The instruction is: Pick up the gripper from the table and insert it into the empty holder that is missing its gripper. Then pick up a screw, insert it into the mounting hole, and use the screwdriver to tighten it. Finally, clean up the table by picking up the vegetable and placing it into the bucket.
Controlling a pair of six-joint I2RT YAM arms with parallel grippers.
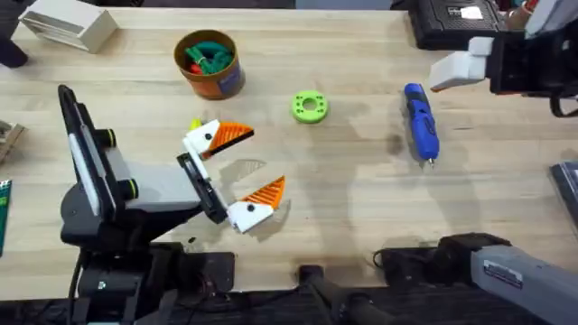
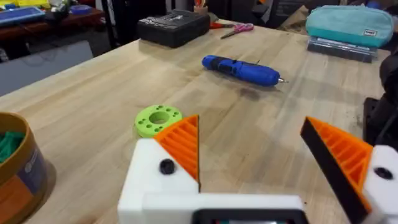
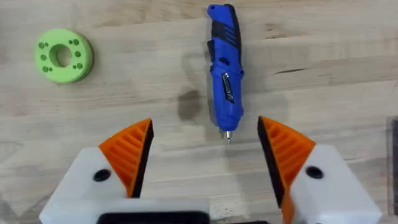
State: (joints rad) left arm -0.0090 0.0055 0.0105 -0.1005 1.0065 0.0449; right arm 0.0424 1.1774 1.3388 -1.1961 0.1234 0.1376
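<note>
Orange-padded left gripper (image 1: 246,171) stands apart near table centre, right gripper (image 3: 205,158) likewise apart, screwdriver (image 1: 421,122) at its 12 o'clock, vegetable (image 1: 195,125) mostly hidden.

Blue screwdriver (image 1: 420,122) lying flat on table, silvery tip toward arm bases, orange bucket (image 1: 209,63) upright, well apart.

The screwdriver (image 3: 224,68) is bright blue, the ring (image 3: 63,55) is green, the bucket (image 1: 209,64) is orange.
</note>
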